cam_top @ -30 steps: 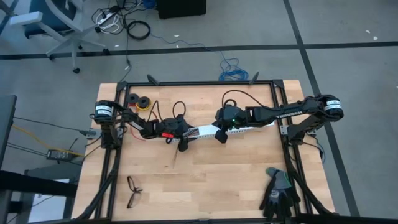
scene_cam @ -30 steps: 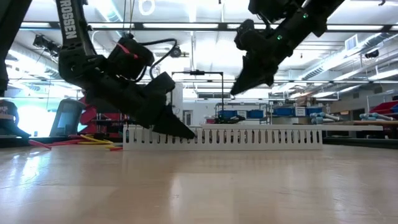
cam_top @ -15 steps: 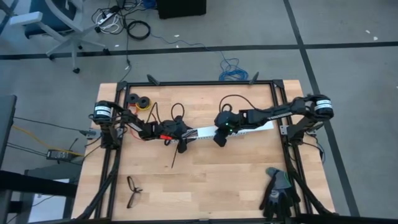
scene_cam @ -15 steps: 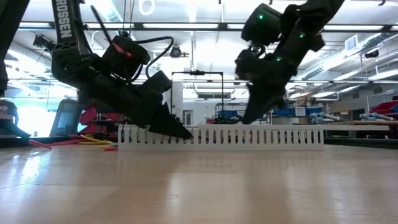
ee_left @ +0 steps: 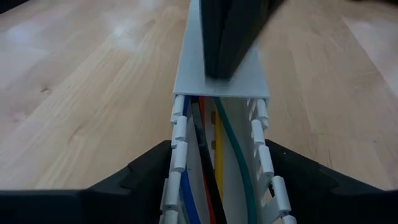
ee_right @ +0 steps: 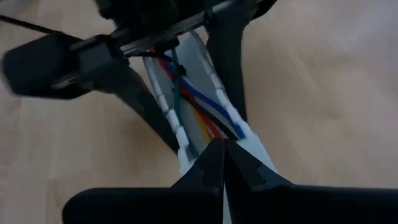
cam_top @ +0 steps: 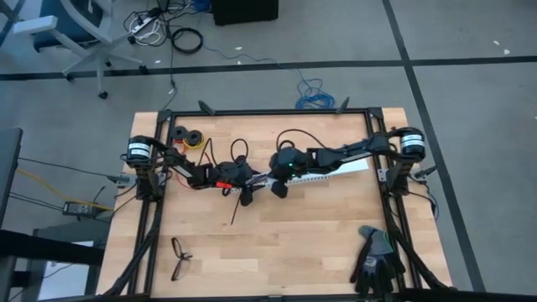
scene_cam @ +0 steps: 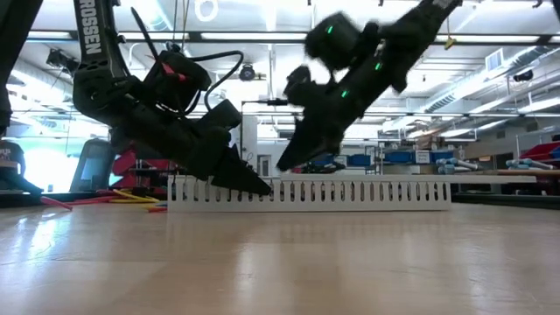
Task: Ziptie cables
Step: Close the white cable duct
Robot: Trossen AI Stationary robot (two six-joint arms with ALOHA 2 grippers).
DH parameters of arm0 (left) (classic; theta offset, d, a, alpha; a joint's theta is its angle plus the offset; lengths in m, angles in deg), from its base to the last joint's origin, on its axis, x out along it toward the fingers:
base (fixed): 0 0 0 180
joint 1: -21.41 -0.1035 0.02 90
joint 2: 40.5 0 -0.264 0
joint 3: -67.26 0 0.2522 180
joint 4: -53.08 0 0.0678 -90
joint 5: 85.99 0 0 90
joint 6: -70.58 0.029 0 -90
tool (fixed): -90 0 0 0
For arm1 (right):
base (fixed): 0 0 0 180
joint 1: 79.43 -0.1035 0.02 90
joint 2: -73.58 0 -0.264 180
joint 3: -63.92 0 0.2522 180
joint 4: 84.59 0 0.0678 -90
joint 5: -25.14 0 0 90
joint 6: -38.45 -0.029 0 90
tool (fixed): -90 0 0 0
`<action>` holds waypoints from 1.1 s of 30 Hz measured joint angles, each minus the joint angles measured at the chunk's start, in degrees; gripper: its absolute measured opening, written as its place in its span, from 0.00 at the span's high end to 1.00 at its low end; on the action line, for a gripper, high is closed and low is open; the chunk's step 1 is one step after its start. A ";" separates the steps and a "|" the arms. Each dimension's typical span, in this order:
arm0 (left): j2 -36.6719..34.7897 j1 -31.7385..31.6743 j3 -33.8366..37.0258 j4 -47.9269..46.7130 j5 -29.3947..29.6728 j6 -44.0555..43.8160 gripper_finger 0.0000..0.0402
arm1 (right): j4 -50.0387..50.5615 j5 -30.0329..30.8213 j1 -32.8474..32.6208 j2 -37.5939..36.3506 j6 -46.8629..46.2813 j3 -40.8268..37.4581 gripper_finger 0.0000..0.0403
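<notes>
The white slotted strip (cam_top: 323, 174) lies across the middle of the wooden table. In its open left end run the cables (ee_left: 217, 162): blue, red, black, yellow and green. More red and yellow cables (scene_cam: 131, 197) lie loose on the table at the left. A white cover (ee_left: 221, 87) closes the strip farther along. My left gripper (cam_top: 245, 191) straddles the strip's left end. My right gripper (cam_top: 279, 188) is shut, with its tips over the cover's left end (ee_right: 222, 146). One black ziptie (cam_top: 236, 216) sticks out in the air just in front of the left gripper. My left gripper has the strip's left end between its two fingers (ee_left: 149, 171), one against each slotted side wall (ee_left: 177, 143). It comes from the table's left, slanting down, along the strip, which rests flat on the table. My right gripper's shut tips are at the cover (ee_left: 217, 81); I cannot tell whether they touch.
Black eyeglasses (cam_top: 179, 257) lie near the front left. Dark gloves (cam_top: 375, 256) lie at the front right. Tape rolls (cam_top: 189, 136) sit at the back left corner, and a black cable loops (cam_top: 242, 149) behind the left gripper. Bare wood lies in front of the strip.
My right gripper has travelled toward the table's left along the strip and come down, from over the strip's middle to just beside my left gripper. It has stayed shut and tipped further downward.
</notes>
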 joint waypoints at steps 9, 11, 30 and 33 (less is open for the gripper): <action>-0.02 -0.02 -0.04 -0.26 0.00 0.09 0.39 | 33.59 10.53 -2.45 -13.70 -9.28 -0.07 1.00; -0.02 -0.02 -0.04 -0.24 0.00 0.09 0.39 | 37.05 9.69 -1.89 -14.23 -12.75 -0.57 1.00; 0.04 0.07 -0.56 -0.65 -1.22 0.17 0.36 | 4.83 2.38 -0.80 -6.57 0.49 -0.17 1.00; 0.10 0.07 -1.04 -0.86 -1.67 0.72 0.31 | 7.41 3.27 -1.35 -8.87 0.47 -1.02 1.00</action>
